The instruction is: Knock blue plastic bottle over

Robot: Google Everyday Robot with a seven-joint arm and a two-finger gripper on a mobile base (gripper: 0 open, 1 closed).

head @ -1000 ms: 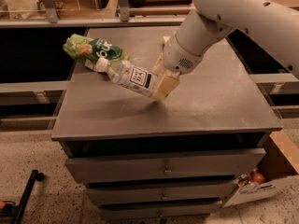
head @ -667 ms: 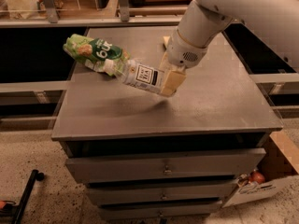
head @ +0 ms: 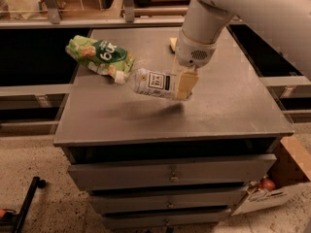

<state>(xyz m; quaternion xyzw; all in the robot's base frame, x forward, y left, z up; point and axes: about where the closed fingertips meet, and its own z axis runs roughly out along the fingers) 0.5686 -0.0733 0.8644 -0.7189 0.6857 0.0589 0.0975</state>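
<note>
The blue plastic bottle point(head: 154, 83) is clear, with a white cap pointing left and a white label with a dark square logo. It lies almost level, lifted a little above the grey tabletop point(head: 228, 106), and its shadow falls below it. My gripper point(head: 185, 83) comes down from the white arm at the upper right and is shut on the bottle's base end. The cap end is close to the green snack bag point(head: 99, 56).
A small pale object point(head: 172, 43) lies on the table behind the arm. The table is a drawer cabinet point(head: 170, 174). A cardboard box point(head: 277, 191) with items stands on the floor at the right. A black pole point(head: 26, 203) lies at the lower left.
My gripper has shifted slightly to the right with the bottle in it. The bottle has swung from tilted to nearly level. The green bag has not moved.
</note>
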